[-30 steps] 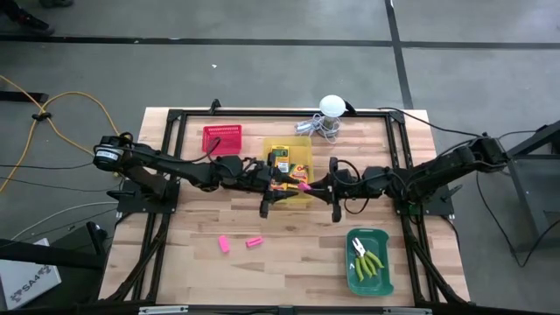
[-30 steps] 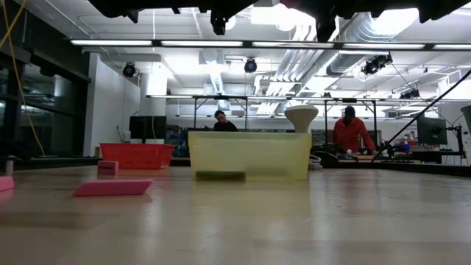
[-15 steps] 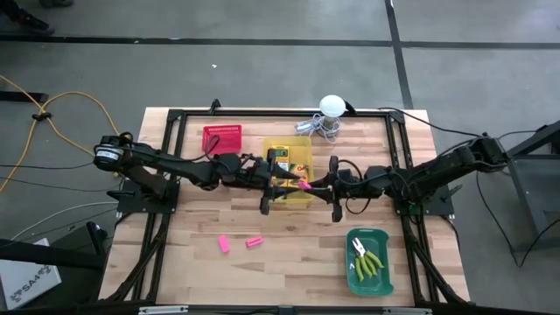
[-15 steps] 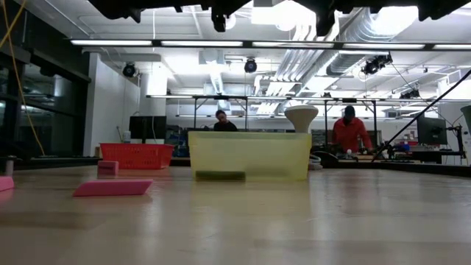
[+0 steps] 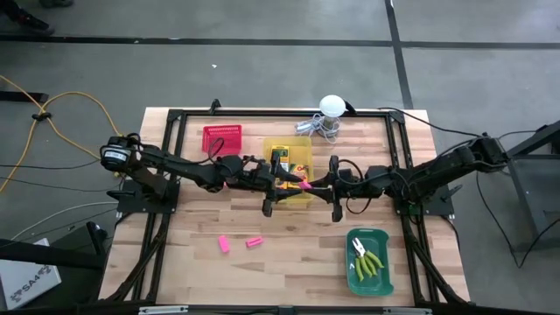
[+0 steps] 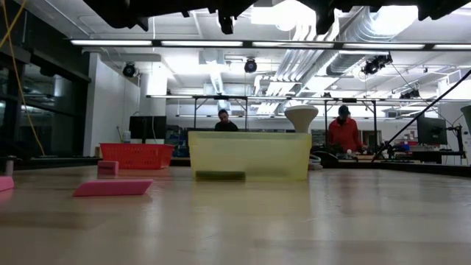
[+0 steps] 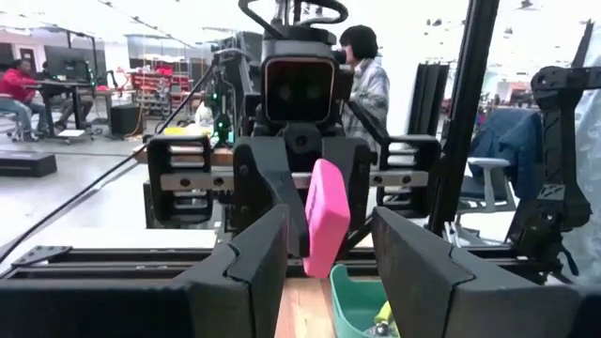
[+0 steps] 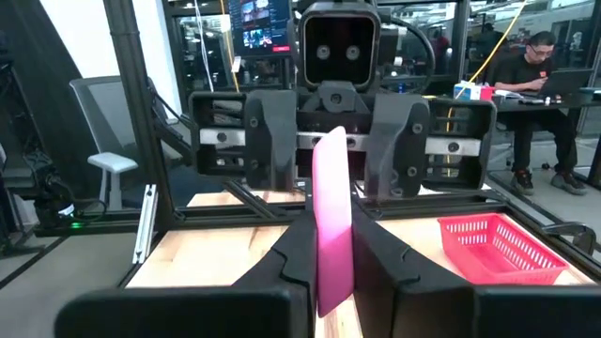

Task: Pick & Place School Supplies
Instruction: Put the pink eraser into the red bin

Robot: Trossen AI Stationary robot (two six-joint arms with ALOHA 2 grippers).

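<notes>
Both arms stretch level toward each other above the yellow bin [image 5: 290, 164] at mid-table, the right gripper [image 8: 328, 246] clamped on an upright flat pink eraser [image 8: 331, 218] while the left gripper [image 7: 323, 252] faces it with fingers spread, the eraser between them. From above the eraser is a small pink speck among dark fingers. Two more pink erasers [image 5: 239, 242] lie on the table nearer the front.

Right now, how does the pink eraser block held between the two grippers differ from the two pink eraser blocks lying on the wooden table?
The held pink eraser block is up in the air over the yellow bin, clamped by the right gripper; the two pink blocks on the table lie free. The held one stands on edge; those two lie flat. The open left gripper faces the held one only. All are pink.
</notes>
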